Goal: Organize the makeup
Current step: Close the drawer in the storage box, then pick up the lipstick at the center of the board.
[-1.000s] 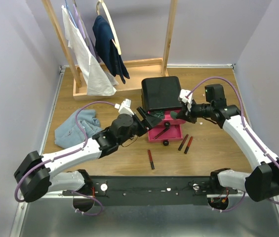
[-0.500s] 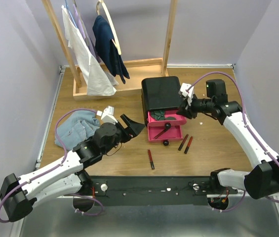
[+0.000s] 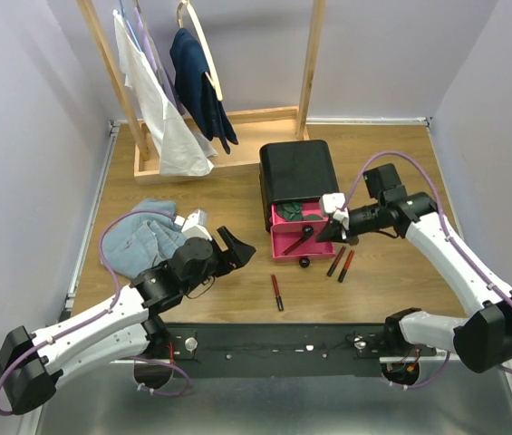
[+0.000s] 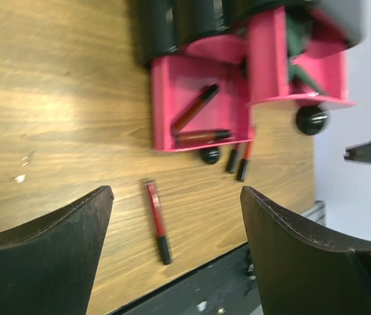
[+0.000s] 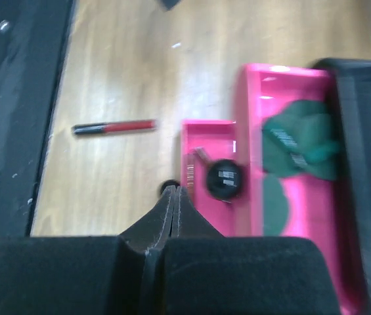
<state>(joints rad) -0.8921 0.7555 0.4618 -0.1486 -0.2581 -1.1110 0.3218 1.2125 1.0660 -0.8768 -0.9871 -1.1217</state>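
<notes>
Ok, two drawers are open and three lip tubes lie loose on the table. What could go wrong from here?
The shut right gripper sits right by the lower drawer; a sideways swing could shove it.
Two lip tubes lie side by side near the drawer's knob; grabbing one may roll the other away.
The lone lip tube lies nearer the front edge of the table; a clumsy pinch by the open left gripper might roll it off.

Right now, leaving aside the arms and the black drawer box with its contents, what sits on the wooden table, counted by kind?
Slim red-and-black lip tubes: 3
Crumpled light blue cloth: 1
Wooden clothes rack: 1
Total: 5
</notes>
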